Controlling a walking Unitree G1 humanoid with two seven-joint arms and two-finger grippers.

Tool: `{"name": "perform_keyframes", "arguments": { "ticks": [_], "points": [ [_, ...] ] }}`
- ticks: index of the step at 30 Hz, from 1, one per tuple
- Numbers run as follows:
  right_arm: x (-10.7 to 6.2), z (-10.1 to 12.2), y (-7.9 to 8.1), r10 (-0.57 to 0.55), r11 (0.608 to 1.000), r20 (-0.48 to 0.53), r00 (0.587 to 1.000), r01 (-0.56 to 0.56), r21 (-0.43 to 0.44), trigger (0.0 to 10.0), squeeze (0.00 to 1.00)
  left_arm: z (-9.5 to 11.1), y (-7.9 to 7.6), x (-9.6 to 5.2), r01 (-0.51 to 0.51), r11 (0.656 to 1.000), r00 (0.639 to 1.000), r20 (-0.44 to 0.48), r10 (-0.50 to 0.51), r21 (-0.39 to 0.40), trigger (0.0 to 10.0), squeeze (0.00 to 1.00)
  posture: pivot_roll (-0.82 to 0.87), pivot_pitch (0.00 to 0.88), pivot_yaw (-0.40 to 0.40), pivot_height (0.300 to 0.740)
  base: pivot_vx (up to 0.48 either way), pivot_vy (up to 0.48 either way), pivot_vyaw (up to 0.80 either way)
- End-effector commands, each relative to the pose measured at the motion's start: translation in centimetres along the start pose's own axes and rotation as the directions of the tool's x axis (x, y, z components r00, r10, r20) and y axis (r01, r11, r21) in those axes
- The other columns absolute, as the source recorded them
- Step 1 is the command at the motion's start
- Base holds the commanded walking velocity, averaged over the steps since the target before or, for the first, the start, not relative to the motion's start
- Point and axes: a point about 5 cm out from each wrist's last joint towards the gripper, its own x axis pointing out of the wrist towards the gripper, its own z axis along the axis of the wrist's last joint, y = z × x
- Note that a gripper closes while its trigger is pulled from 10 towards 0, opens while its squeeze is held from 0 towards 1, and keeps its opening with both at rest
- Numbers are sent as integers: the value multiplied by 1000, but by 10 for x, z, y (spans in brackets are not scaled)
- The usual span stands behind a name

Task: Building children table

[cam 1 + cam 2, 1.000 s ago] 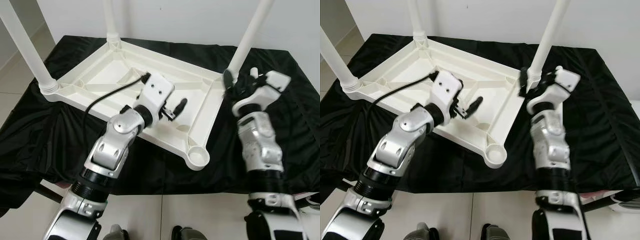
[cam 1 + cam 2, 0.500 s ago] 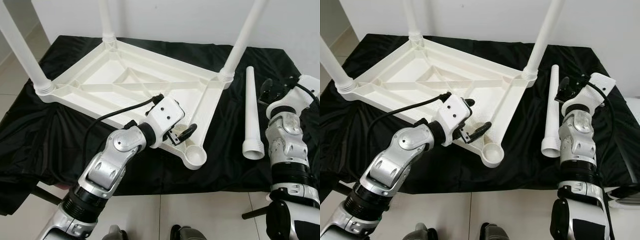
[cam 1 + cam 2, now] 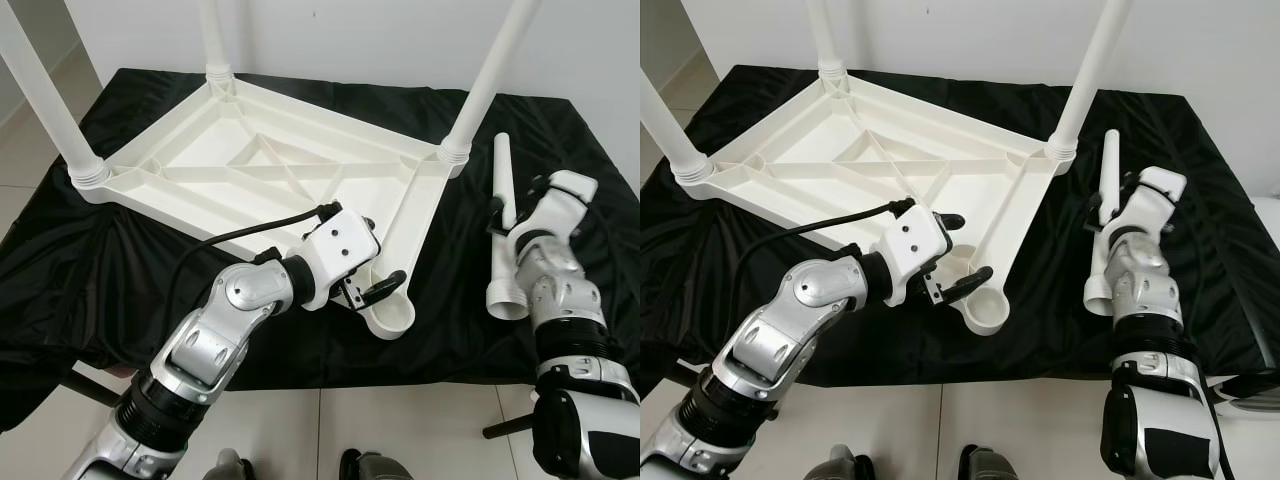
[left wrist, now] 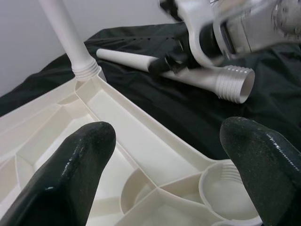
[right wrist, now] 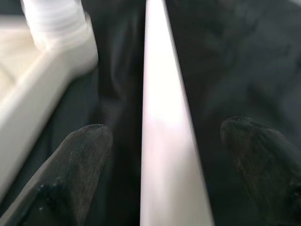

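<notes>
The white plastic table lies upside down on a black cloth. Three white legs stand up from its corners, one of them at the back right. The near corner socket holds nothing. A loose white leg lies on the cloth to the right of the table, threaded end toward me. My left gripper hangs open over the table's near corner, just behind that socket. My right gripper is open and straddles the loose leg, one finger on each side.
The black cloth covers the whole work surface and hangs over its front edge. A white wall rises behind it. Tiled floor shows at the left. A black cable runs from my left wrist across the table's underside.
My left gripper moved from the table's middle toward the near corner socket. My right gripper left the back right leg's base and came over the loose leg.
</notes>
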Motion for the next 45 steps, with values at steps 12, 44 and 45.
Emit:
{"name": "perform_keyframes", "arguments": {
  "ticks": [12, 44, 45],
  "points": [
    [1, -29, -6, -56, 998, -236, 970, 54, -14, 10000, 0, 6, 2, -4, 14, 999, 1000, 2, -14, 32, 10000, 0, -46, 126, -38, 740, 0, 0, 0],
    [0, -22, 4, -73, 962, -655, 752, 227, 153, 0, 0, 11, 2, 2, -4, 999, 1000, 27, 3, 32, 10000, 0, -55, 115, -45, 740, 0, 0, 0],
    [0, -22, 4, -73, 962, -655, 752, 227, 153, 0, 0, 11, 2, 2, -4, 999, 1000, 27, 3, 32, 10000, 0, -55, 115, -45, 740, 0, 0, 0]
  ]
}}
